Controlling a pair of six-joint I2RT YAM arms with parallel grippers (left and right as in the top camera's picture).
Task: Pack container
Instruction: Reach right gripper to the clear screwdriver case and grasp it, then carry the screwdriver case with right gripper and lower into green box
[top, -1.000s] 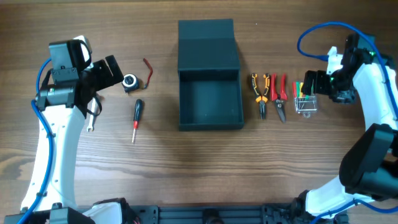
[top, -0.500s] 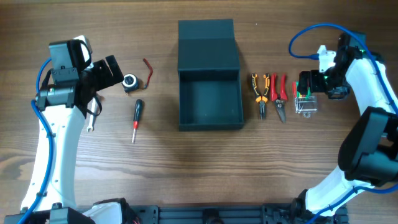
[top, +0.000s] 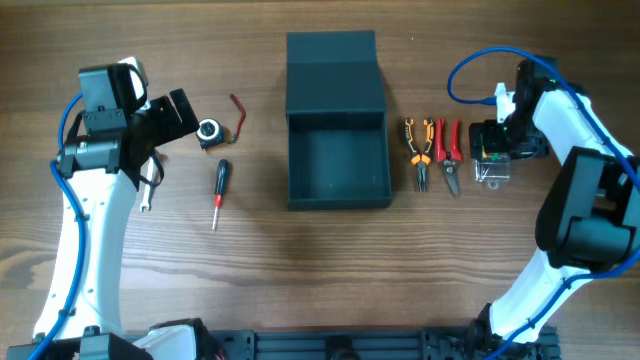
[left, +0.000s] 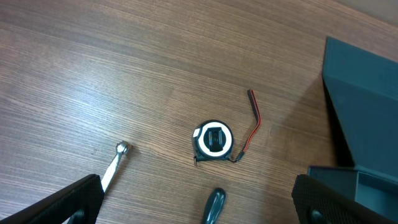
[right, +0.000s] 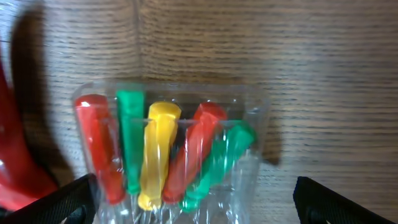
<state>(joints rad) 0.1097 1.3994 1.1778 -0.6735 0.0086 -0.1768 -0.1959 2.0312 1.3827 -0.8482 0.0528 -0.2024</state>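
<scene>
The dark teal-grey container (top: 337, 165) stands open mid-table, its flap lid (top: 333, 75) laid back; its inside is bare. My right gripper (top: 493, 148) is open and hovers right over a clear pack of small coloured screwdrivers (top: 491, 168). In the right wrist view the pack (right: 168, 155) lies between the open fingers (right: 196, 202). My left gripper (top: 165, 120) is open and empty, above and left of a tape measure (top: 208, 131). The left wrist view shows the tape measure (left: 212, 140) ahead of the open fingers (left: 199, 202) and a container corner (left: 364, 112).
A red-and-black screwdriver (top: 219, 190) lies left of the container; its handle shows in the left wrist view (left: 212, 205). A small metal tool (left: 115, 165) lies under the left arm. Orange pliers (top: 419, 150) and red cutters (top: 447, 155) lie between the container and the pack.
My right arm has swung left and its gripper has come over the clear screwdriver pack. The left arm and all the objects have stayed still.
</scene>
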